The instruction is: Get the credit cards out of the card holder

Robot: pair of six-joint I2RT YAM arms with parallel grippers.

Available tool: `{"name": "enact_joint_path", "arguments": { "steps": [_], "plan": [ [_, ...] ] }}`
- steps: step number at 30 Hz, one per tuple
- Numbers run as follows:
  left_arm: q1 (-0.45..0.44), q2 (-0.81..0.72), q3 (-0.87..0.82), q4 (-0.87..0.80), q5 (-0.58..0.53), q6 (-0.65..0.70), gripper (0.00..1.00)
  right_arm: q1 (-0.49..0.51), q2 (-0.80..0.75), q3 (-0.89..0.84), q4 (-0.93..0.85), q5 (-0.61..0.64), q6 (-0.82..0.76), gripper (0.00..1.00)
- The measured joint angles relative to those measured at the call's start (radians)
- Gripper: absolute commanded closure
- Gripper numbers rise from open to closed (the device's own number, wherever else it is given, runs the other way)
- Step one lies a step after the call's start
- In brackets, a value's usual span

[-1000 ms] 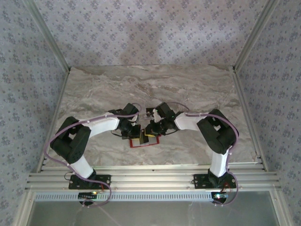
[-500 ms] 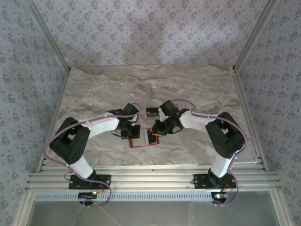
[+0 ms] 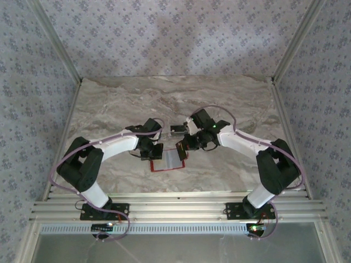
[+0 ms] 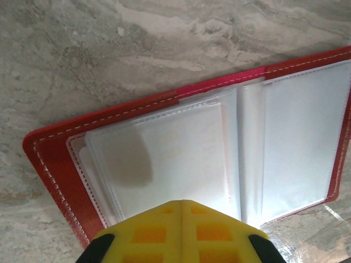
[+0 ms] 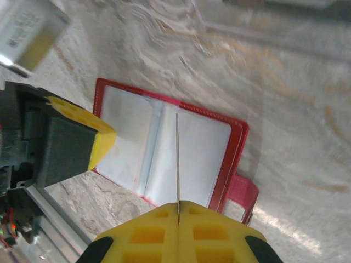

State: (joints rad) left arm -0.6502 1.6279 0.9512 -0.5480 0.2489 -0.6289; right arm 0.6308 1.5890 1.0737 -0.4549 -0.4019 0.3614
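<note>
Red card holder [image 3: 171, 163] lies open on the marble table [image 3: 109, 109] in the top view, between the left gripper [image 3: 155, 153] and right gripper [image 3: 181, 148]; a clear tray with a dark card [image 3: 178, 130] in it lies just beyond. Left wrist: yellow pads [image 4: 148, 235] pressed together at the holder's near edge (clear pockets facing up). Right wrist: pads [image 5: 148, 235] clamp a thin credit card [image 5: 177, 159], seen edge-on above the open holder, whose red tab [image 5: 241, 197] pokes out sideways.

no legible text anywhere; print too blurred to read
</note>
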Motion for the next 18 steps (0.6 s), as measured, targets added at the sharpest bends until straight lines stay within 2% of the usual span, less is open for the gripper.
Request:
{"name": "enact_joint_path", "arguments": {
  "steps": [3,7,14,18],
  "plan": [
    [0.0,-0.019,0.0,0.0,-0.003,0.0,0.98,0.0,0.001,0.077,-0.061,0.022,-0.143,0.97],
    [0.0,-0.048,-0.003,0.001,-0.01,0.0,0.98,0.003,0.019,0.192,-0.149,0.037,-0.407,0.97],
    [0.008,-0.116,-0.054,0.016,-0.025,-0.016,0.94,0.011,0.138,0.385,-0.365,0.104,-0.878,0.99],
    [0.03,-0.162,-0.079,0.021,-0.033,-0.024,0.91,0.011,0.208,0.48,-0.45,0.169,-1.059,0.98]
  ]
}}
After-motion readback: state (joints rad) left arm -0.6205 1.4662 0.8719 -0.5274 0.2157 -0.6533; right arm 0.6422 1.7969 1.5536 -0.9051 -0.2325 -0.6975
